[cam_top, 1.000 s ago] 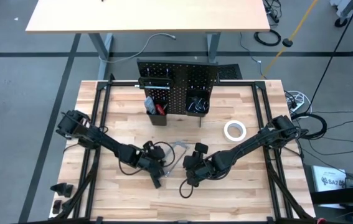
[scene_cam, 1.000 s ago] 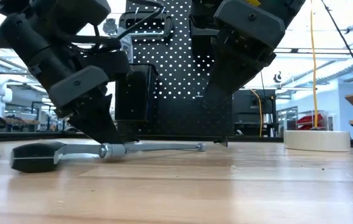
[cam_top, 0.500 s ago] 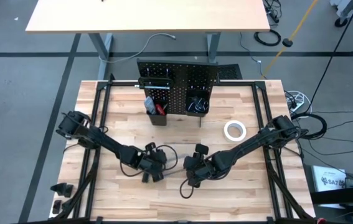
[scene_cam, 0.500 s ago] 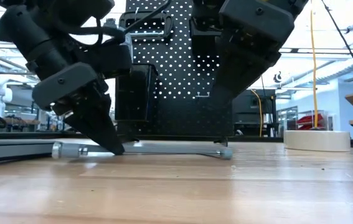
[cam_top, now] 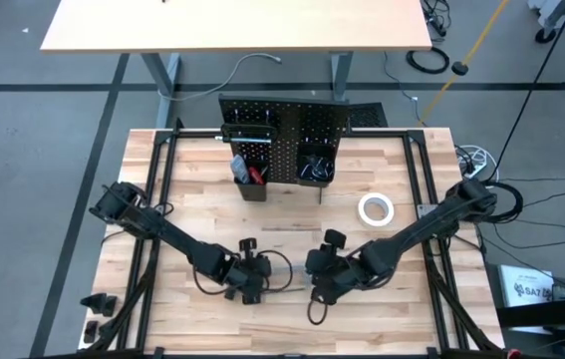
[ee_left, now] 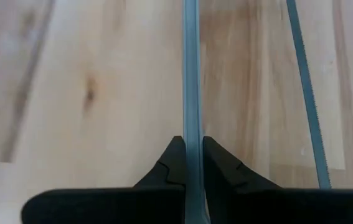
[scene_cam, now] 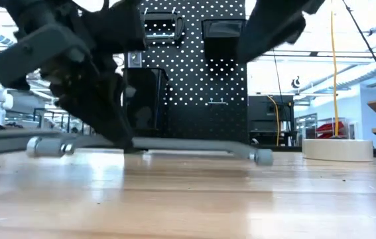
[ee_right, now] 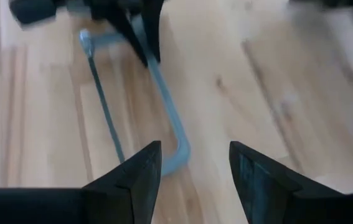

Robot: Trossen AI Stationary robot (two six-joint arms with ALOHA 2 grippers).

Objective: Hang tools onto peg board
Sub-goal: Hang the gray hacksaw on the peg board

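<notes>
Hacksaw (ee_left: pixel 190 93) is held just above the tabletop (cam_top: pixel 192 189) near the front edge, and our left gripper (ee_left: pixel 190 163) is clenched on its grey frame bar — the pick-up step. Our right gripper (ee_right: pixel 195 171) hovers just beside it, fingers apart, holding nothing. Next we judge a move toward the peg board (cam_top: pixel 282 125) at the back; its bins (cam_top: pixel 314 168) and a white tape roll (cam_top: pixel 375 209) lie near that path.

grey floor (cam_top: pixel 23 130), second wooden table (cam_top: pixel 232 25)

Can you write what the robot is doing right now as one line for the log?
left hand: shut on hacksaw frame, just above table | right hand: open, empty, nearby | peg board: hacksaw not hung
</notes>
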